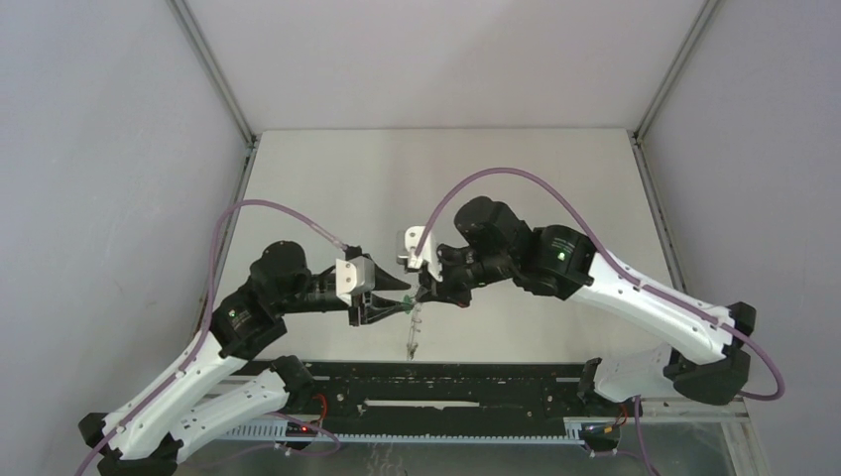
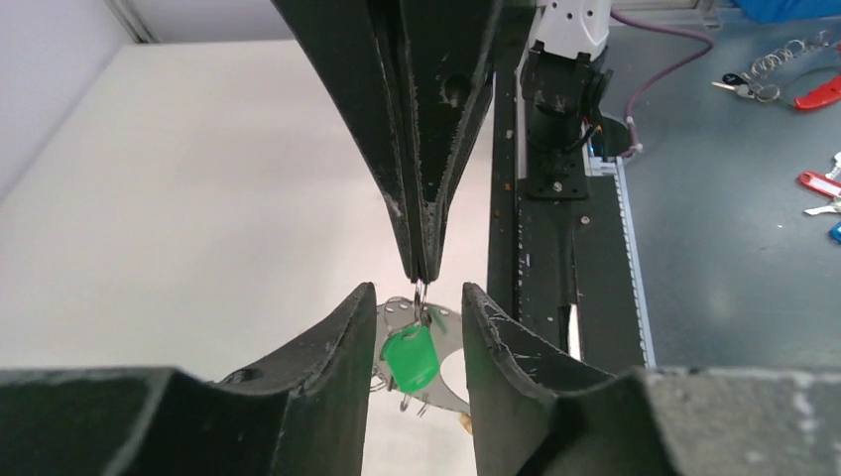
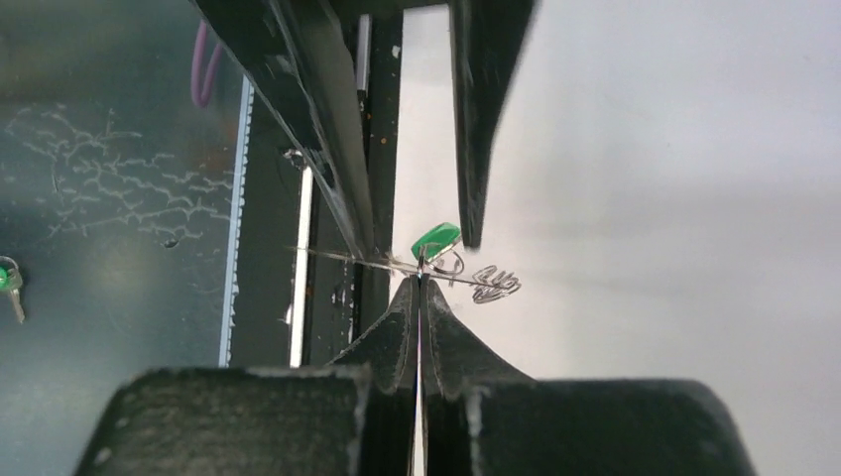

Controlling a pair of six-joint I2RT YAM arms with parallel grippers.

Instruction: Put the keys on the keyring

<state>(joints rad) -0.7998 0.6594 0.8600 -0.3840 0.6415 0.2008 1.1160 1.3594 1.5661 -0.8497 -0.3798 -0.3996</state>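
Keyring, large, flat, grey and oval (image 2: pixel 444 329), is held over the white table (image 1: pixel 327 178) where the arms meet. From overhead its long axis runs from the fingertips toward the arm bases. The right gripper (image 3: pixel 420 283) is pressed together on its rim. The left gripper (image 2: pixel 417 293) is spread, straddling the green-headed key (image 2: pixel 410 357), whose blade is hidden.

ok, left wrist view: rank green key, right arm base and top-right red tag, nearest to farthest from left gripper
From the left gripper:
1. green key, between its fingers
2. right arm base, on the rail beyond
3. red tag, top right, past the rail
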